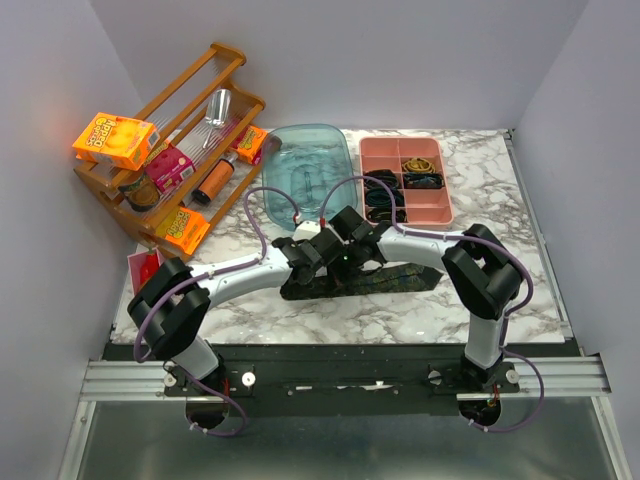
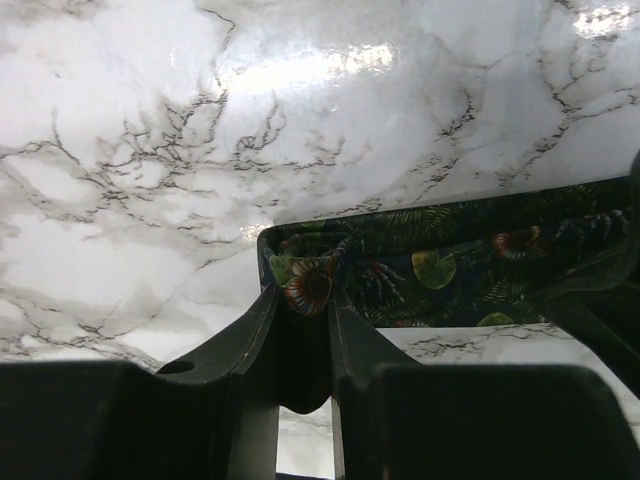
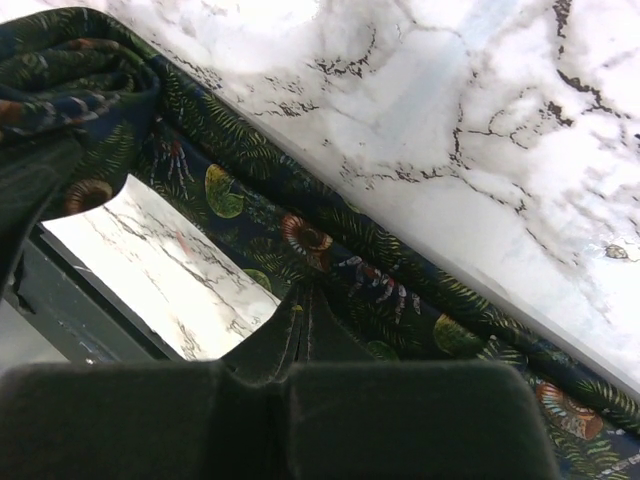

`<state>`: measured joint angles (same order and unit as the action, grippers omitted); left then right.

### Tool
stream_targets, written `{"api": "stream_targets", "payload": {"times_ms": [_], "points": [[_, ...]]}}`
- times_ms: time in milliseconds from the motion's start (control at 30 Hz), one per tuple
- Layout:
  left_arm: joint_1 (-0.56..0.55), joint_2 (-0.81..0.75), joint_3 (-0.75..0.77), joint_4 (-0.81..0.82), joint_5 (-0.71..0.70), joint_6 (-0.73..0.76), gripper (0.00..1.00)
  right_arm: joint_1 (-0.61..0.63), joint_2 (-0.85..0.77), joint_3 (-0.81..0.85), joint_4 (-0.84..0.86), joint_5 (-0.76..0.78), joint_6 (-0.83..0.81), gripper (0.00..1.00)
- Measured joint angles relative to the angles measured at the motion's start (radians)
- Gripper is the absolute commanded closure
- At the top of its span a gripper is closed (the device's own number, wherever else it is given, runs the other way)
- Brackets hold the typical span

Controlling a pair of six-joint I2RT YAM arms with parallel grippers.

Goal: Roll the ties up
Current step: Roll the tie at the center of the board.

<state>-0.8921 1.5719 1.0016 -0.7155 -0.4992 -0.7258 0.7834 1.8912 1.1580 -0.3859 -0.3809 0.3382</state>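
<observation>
1. Left wrist view. Left gripper (image 2: 303, 300): jaws narrow, one black finger on each side of the tie's (image 2: 450, 260) folded end, fabric caught between them. I judge that I hold this end because it is where the roll must begin. The tie is dark woven cloth printed with green ferns and orange shells. It lies flat on the table (image 2: 150, 150) and runs off to the right of this view. The table is glossy white marble pattern with grey veins.

2. Right wrist view. Right gripper (image 3: 300, 320): jaws shut on the tie, with the cloth smooth under my fingertips. The band runs diagonally across the view and bunches into thicker folds at the upper left. This grip probably steadies the length while the other end turns.

3. Top view. Both arms meet over the middle of the table, and the tie lies beneath them as a long dark strip near the front edge. Well behind it stand a pink compartment tray (image 1: 440, 215) holding dark bundles, a clear teal tub (image 1: 345, 160) and a slatted wooden rack (image 1: 230, 55).
</observation>
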Motion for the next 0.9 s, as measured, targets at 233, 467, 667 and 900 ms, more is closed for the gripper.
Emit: {"api": "stream_targets", "payload": {"times_ms": [233,467,667,900], "points": [[0.000,0.013,0.000,-0.050,-0.053,0.002,0.87,0.001,0.000,0.000,0.001,0.018,0.001,0.99],[0.000,0.031,0.002,-0.099,-0.099,0.002,0.91,0.002,0.000,0.000,0.003,0.017,0.000,0.99],[0.003,0.033,0.002,-0.138,-0.132,0.006,1.00,0.002,-0.013,0.000,0.002,0.018,-0.002,0.99],[0.021,0.033,0.005,-0.185,-0.185,0.026,1.00,-0.010,-0.093,-0.017,0.014,0.017,0.006,0.99]]}}
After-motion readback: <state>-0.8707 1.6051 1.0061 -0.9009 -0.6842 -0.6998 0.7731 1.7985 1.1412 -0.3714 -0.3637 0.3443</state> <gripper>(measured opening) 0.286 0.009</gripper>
